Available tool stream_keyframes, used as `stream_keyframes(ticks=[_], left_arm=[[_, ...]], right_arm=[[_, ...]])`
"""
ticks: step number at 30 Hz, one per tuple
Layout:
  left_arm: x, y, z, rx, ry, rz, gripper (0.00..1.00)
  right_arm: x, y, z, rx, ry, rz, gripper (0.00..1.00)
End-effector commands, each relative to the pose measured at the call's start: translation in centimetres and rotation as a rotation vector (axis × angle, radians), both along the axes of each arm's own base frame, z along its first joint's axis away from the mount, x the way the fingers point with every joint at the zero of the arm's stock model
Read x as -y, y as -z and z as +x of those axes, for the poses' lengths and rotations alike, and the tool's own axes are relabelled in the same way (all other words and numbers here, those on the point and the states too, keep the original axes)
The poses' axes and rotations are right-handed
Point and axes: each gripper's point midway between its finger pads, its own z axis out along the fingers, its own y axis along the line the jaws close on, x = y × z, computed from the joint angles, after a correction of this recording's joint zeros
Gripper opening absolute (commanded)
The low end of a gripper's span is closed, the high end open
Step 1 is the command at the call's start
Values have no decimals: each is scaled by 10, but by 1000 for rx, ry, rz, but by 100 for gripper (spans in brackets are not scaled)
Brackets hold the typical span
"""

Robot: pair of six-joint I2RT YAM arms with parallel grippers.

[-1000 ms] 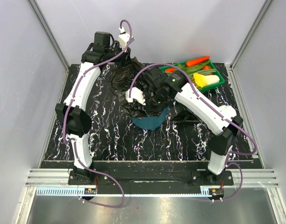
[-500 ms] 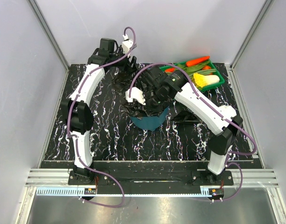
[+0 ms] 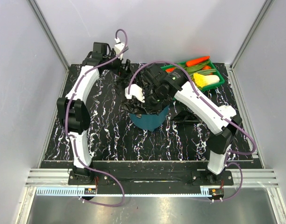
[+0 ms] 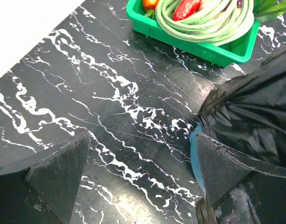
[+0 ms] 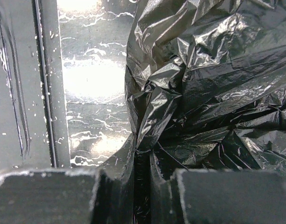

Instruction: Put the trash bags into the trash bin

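Note:
The teal trash bin [image 3: 151,122] stands mid-table, and a sliver of its rim [image 4: 194,154] shows in the left wrist view. A glossy black trash bag [image 3: 133,106] is bunched over its top and spills over the left rim. My right gripper [image 3: 146,100] hovers over the bin, shut on a fold of that trash bag [image 5: 180,93], with film pinched between its fingers [image 5: 213,196]. My left gripper [image 3: 123,65] is at the back of the table, behind the bin. It is open [image 4: 142,137] with only bare tabletop between its fingers; the trash bag [image 4: 255,107] lies just to its right.
A green tray [image 3: 217,80] of vegetables sits at the back right, its wall [image 4: 199,46] near the left gripper. A dark crumpled shape [image 3: 184,115] lies on the table right of the bin, under the right arm. Grey walls enclose the black marbled table [image 3: 110,135].
The left gripper opened and let go of the trash bag. The stretched film dropped back toward the bin, and the left arm moved lower. The right gripper kept its hold.

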Motion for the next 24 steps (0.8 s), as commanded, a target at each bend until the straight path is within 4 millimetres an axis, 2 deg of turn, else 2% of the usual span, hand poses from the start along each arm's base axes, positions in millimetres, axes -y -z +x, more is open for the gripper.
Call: stream_keyframes(ticks=[1, 5, 7, 10, 13, 14, 19, 22, 24], left_arm=[[-14, -82, -12, 168, 4, -54, 99], [-21, -104, -21, 197, -8, -62, 99], [-24, -115, -26, 207, -23, -73, 99], [-26, -132, -35, 213, -46, -98, 99], [-24, -146, -52, 191, -53, -141, 99], [-24, -147, -58, 171, -60, -158, 99], [-21, -138, -96, 41, -105, -247, 99], [-25, -120, -113, -44, -162, -260, 99], [-20, -111, -127, -91, -163, -277, 99]], right_arm=[[2, -16, -3, -8, 49, 8, 5], [2, -21, -3, -9, 68, 21, 8], [0, -24, -5, -17, 72, 33, 13], [-1, -24, -7, -31, 85, 36, 22], [-2, -20, -8, -51, 103, 39, 35], [-3, -19, -8, -55, 107, 43, 40], [-4, -13, -4, -39, 135, 46, 45], [-4, -12, -3, -34, 146, 51, 46], [-5, -11, -3, -35, 149, 53, 47]])
